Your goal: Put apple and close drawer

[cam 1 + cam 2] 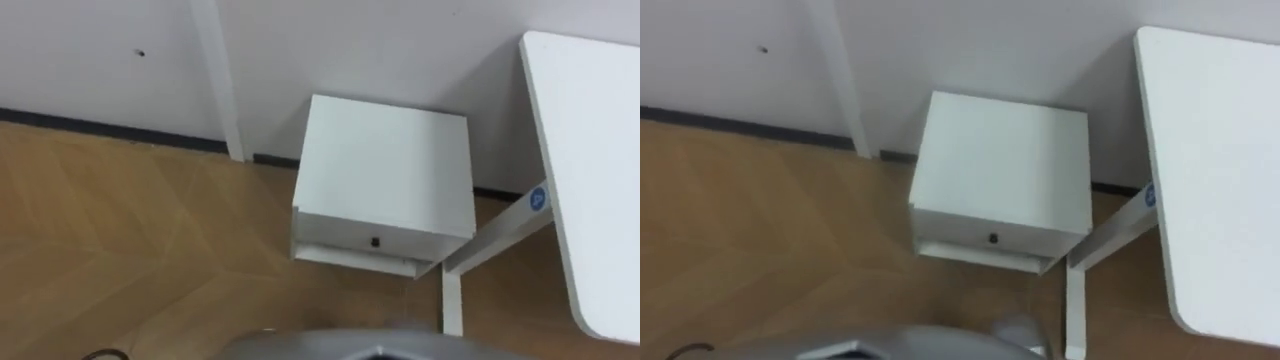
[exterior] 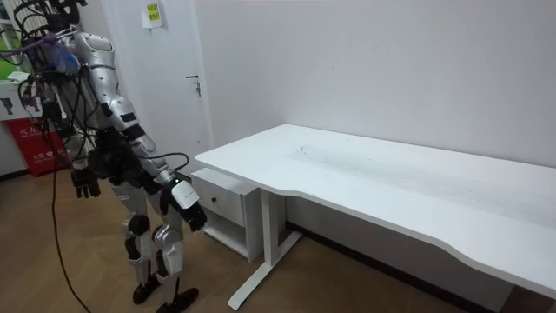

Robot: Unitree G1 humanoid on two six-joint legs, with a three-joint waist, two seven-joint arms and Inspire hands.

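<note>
A small white cabinet [image 1: 385, 165] stands against the wall just ahead of me, under the left end of the desk. Its drawer front [image 1: 400, 240] sits flush with the cabinet and carries a small dark knob [image 1: 375, 241]; an open shelf lies below it. I see no apple. In the room view I stand on the wood floor a step from the cabinet [image 2: 228, 204]. My left hand [image 2: 82, 183] hangs at my side with relaxed fingers. My right hand [image 2: 193, 213] hangs low in front of me, near the cabinet, fingers loose and holding nothing.
A long white desk [image 1: 590, 150] runs along my right, and its white leg [image 1: 452, 300] stands on the floor beside the cabinet. A door [image 2: 165, 78] is in the wall to the left. Bare wood floor [image 1: 120, 220] spreads to my left.
</note>
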